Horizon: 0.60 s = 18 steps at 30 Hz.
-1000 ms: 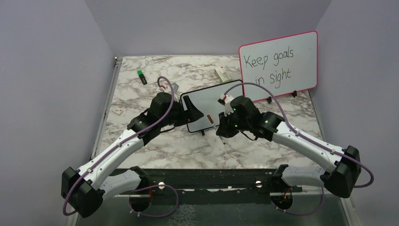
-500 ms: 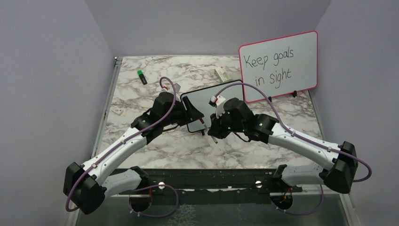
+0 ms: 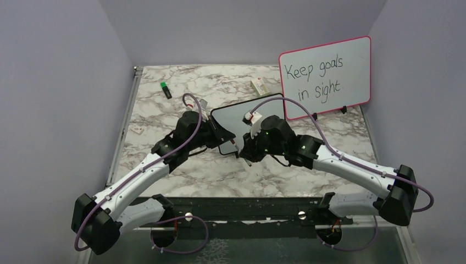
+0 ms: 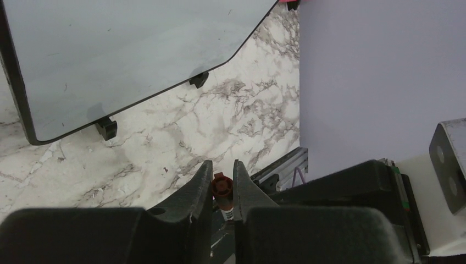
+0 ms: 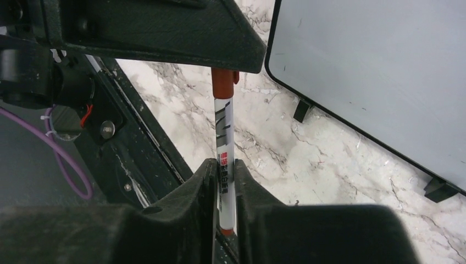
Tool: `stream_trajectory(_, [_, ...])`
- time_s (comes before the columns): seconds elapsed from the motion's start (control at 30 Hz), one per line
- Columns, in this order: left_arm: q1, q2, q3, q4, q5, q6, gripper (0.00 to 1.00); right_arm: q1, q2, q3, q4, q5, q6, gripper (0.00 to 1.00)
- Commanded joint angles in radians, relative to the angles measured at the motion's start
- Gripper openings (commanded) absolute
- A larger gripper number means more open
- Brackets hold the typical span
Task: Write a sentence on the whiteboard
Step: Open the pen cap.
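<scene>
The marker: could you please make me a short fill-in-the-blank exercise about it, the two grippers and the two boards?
1. The marker has a cap of ____ colour.
2. The right gripper is shut on the marker, and the left gripper grips it by the ____.
3. The black-framed whiteboard bears ____ writing.
4. The pink-framed board reads "Keep goals in ____".

Missing words: red; cap; no; sight.

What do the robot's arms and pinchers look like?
The left arm and right arm are white with black joints, each trailing a purple cable. The right shows green lights. The left gripper and right gripper have black wedge-shaped fingers.
</scene>
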Motion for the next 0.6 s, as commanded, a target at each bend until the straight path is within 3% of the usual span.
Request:
stream_trajectory(0.0, [-0.005, -0.055, -0.048, 0.029, -0.027, -0.070, 0.00, 0.006, -0.047, -0.060, 0.189, 0.020, 0.038, 0.32])
stream_trajectory(0.07, [-0.005, -0.074, -0.066, 0.042, -0.037, -0.099, 0.00, 0.007, -0.076, -0.098, 0.242, 0.044, 0.071, 0.34])
stream_trajectory(0.13, [-0.005, -0.096, -0.082, 0.054, -0.050, -0.123, 0.00, 0.007, -0.105, -0.136, 0.301, 0.061, 0.100, 0.41])
stream_trajectory(0.23, [-0.004, -0.134, -0.110, 0.066, -0.086, -0.171, 0.00, 0.007, -0.154, -0.185, 0.363, 0.095, 0.150, 0.62])
stream_trajectory(0.37, [-0.005, -0.205, -0.151, 0.077, -0.154, -0.248, 0.00, 0.007, -0.226, -0.264, 0.500, 0.142, 0.217, 0.77])
stream_trajectory(0.57, [-0.005, -0.287, -0.191, 0.089, -0.240, -0.330, 0.00, 0.007, -0.309, -0.415, 0.695, 0.222, 0.340, 0.85])
